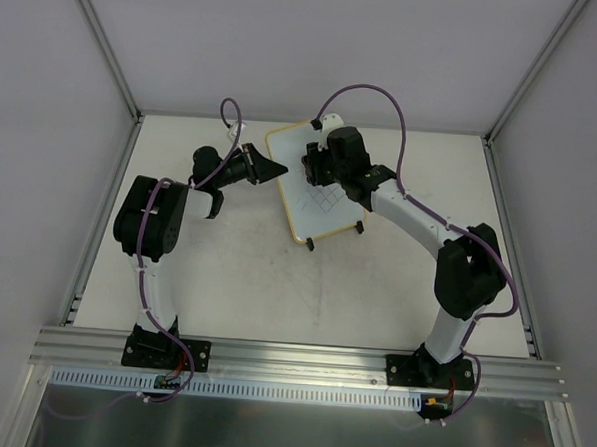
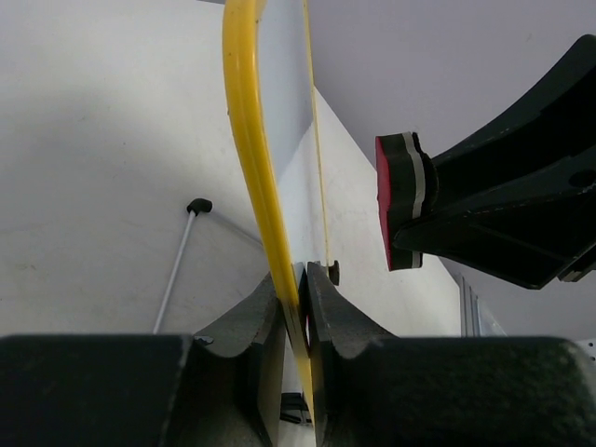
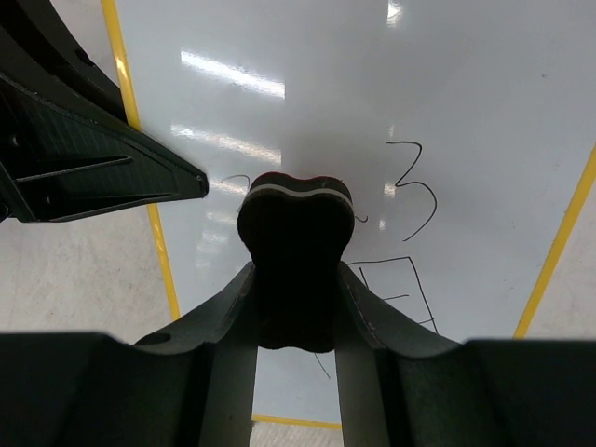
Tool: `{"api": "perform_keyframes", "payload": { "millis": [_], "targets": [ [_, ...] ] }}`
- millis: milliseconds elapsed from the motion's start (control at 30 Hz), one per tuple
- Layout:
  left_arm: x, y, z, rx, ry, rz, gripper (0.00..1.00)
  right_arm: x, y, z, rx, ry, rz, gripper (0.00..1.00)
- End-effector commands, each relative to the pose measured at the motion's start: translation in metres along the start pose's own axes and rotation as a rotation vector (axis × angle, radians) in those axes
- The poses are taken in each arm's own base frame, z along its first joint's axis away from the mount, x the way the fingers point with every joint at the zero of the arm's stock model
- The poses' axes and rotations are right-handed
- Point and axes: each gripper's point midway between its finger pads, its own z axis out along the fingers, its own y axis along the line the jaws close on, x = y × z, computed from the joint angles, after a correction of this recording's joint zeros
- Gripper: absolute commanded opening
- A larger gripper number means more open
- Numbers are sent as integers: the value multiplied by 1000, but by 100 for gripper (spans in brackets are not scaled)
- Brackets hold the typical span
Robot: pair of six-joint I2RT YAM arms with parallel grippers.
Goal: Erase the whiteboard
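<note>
- Holding: left pincer (image 2: 303,279) clamped on the whiteboard (image 1: 305,199) at its yellow frame (image 2: 247,140).
- Right pincer (image 3: 296,270): gripping a black eraser block (image 3: 296,209), at the board face beside pen marks (image 3: 414,191).
- Location: board on the bench (image 1: 226,270), centre-rear, between both arms.
- Handling, judged: light, stiff, slick-faced, apt to slide; take hold at the frame rim.
</note>
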Motion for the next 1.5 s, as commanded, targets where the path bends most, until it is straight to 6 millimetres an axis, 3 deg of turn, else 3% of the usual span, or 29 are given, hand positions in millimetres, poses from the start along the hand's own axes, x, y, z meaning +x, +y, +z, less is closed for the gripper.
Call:
{"api": "perform_keyframes", "payload": {
  "millis": [0,167,933,1133,1467],
  "targets": [
    [-20,-23,7,70,-27,115,12,-29,5,-5,-27,-80,17,0],
    [-19,-22,8,70,-23,113,0,-28,14,4,-68,-64,9,0],
    [-12,-15,8,67,-17,93,0,-28,25,31,28,-57,-107,0],
    [-13,-16,7,67,-18,98,0,-20,19,39,62,-37,-104,0],
    [-14,-19,7,72,-18,106,0,10,13,44,86,29,-98,0]
  ]
}}
